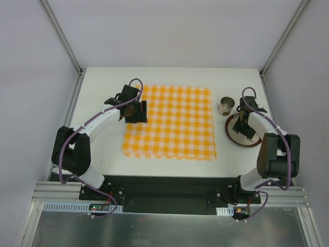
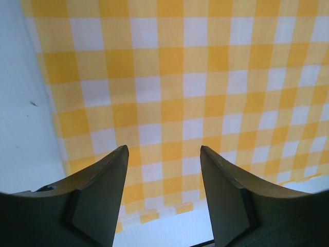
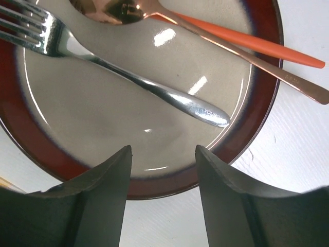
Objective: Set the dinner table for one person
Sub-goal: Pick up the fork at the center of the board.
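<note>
On the white dinner table [image 1: 169, 77] lies an orange-and-white checked cloth [image 1: 172, 121]. My left gripper [image 1: 134, 110] hovers over the cloth's left edge [image 2: 154, 87], open, with nothing between its fingers [image 2: 163, 154]. To the right of the cloth stands a red-rimmed plate [image 1: 234, 135] with a grey centre [image 3: 103, 118]. On it lie a silver fork [image 3: 128, 77], a copper-coloured spoon [image 3: 113, 10] and an orange-handled utensil [image 3: 247, 43]. My right gripper [image 1: 242, 123] hangs over the plate's near rim, open and empty [image 3: 163, 152].
A small metal cup [image 1: 226, 106] stands just behind the plate, between it and the cloth's right edge. Bare white tabletop [image 2: 20, 103] shows left of the cloth and to the right of the plate [image 3: 308, 170]. Frame posts rise at the table's far corners.
</note>
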Robot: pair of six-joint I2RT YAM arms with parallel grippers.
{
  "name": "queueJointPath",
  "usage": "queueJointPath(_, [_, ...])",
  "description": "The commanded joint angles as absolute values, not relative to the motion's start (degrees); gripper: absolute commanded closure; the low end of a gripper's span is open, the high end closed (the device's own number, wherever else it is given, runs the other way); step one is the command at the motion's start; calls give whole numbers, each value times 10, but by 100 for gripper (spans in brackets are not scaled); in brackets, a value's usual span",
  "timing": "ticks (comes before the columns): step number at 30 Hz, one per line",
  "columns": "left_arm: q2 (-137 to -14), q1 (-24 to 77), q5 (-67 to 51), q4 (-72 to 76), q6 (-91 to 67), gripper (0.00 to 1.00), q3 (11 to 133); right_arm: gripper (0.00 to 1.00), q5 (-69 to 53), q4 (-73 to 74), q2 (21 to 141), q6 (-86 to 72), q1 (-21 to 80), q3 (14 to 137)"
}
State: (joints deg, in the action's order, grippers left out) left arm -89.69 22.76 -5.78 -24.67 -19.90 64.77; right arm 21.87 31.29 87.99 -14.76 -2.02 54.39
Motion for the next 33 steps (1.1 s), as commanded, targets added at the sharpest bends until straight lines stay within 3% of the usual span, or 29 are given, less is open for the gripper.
queueJointPath(1, [-891, 222, -60, -244, -189, 42, 665, 44, 237, 331, 906, -156, -32, 589])
queueJointPath(21, [-910, 221, -64, -245, -186, 42, 675, 44, 240, 343, 975, -83, -76, 651])
queueJointPath(33, [-906, 220, -67, -245, -187, 42, 673, 45, 148, 332, 1041, -40, -85, 685])
